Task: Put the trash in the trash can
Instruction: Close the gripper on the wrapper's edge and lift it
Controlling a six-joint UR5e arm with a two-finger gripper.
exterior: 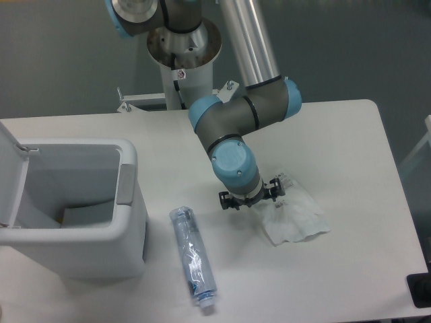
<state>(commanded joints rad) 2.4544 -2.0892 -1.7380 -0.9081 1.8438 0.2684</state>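
Wrapper: we see the wrinkly white translucent plastic wrapper flat on the white counter, just right of the fingers.
Fingers: they are wide open.
Bottle: slim clear plastic bottle left of them.
Bin: pale grey-white trash can, lid open.

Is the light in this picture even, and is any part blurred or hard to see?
In the fixed camera view the light is soft and even, with only faint shadows beside the trash can and the bottle. The whole frame is slightly soft. The gripper is small under the wrist. The pale wrapper blends into the white table.
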